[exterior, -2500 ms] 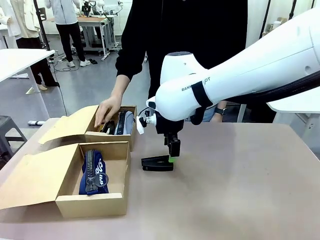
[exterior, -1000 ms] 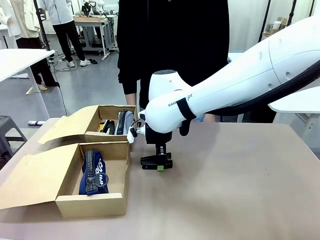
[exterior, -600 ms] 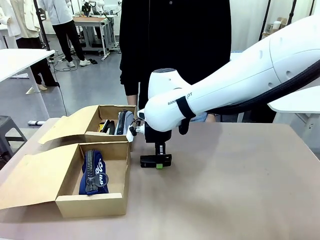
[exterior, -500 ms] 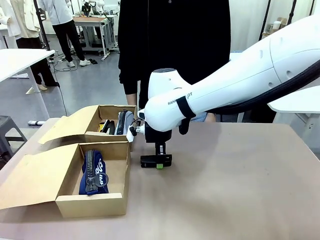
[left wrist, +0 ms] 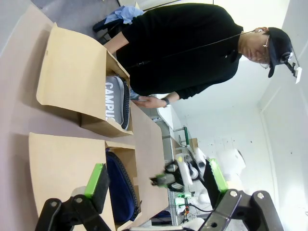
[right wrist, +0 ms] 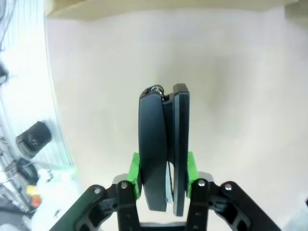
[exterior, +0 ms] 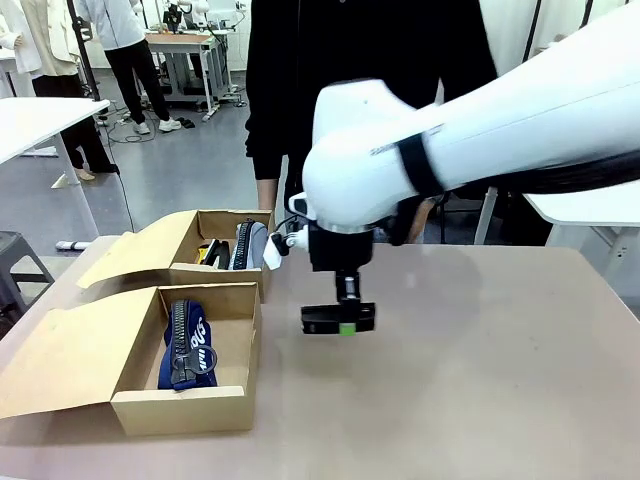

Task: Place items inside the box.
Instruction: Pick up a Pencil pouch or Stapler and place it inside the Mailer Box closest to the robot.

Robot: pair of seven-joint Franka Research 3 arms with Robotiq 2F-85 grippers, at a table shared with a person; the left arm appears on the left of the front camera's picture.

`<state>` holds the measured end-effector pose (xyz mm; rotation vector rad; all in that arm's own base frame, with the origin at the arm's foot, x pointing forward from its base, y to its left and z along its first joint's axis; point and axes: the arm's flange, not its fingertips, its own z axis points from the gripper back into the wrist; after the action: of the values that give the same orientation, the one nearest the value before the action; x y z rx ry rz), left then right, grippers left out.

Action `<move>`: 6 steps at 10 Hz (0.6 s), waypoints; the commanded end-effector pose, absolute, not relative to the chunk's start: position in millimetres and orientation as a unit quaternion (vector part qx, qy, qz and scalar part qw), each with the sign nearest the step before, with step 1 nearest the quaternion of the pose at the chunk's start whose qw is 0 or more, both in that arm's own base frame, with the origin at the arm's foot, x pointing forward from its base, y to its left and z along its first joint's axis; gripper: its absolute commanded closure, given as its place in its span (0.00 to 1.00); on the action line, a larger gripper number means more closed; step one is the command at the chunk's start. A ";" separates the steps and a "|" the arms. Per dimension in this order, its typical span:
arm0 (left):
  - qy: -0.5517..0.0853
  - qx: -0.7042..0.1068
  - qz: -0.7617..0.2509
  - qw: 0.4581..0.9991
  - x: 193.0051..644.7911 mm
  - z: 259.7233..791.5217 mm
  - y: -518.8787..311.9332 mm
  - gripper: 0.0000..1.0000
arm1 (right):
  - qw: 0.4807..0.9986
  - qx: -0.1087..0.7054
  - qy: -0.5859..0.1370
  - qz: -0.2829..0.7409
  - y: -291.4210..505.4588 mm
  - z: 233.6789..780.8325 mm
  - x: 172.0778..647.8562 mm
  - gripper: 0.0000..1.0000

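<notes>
Front: the right gripper [exterior: 345, 322] clamps the black stapler [exterior: 320, 320], long axis level, just right of the near box [exterior: 180, 410] (navy zip pouch [exterior: 187, 343] inside).
Left wrist: the left gripper [left wrist: 155, 173] is spread and empty.
Right wrist: green pads [right wrist: 135, 174] pinch the stapler's sides, with a cardboard edge [right wrist: 168, 7] ahead.

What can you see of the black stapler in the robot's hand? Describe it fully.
The stapler is black and smooth, plastic-looking: a rounded top arm closed against a flat base, with a small metal pin at one end. It hangs level, turned on its side, the green pads of the right hand pressing its top and base, well clear of the table.
</notes>
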<state>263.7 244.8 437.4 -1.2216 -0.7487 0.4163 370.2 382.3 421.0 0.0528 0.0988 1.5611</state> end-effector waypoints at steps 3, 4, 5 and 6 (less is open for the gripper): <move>-0.353 -0.560 0.183 0.726 264.1 437.5 244.0 0.00 | 0.770 -0.028 0.073 0.633 312.8 435.7 292.7 0.76; -0.353 -0.560 0.183 0.726 264.1 437.5 244.0 0.00 | 0.749 0.002 0.041 0.662 337.9 455.9 297.1 0.76; -0.353 -0.560 0.183 0.726 264.1 437.5 244.0 0.00 | 0.749 0.002 0.041 0.662 337.9 455.9 297.1 0.76; -0.353 -0.560 0.183 0.726 264.1 437.5 244.0 0.00 | 0.761 -0.009 0.052 0.647 313.9 452.8 278.8 0.58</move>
<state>263.8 244.8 436.9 -1.2221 -0.7476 0.4173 284.7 321.8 450.5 0.0027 0.1166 1.4211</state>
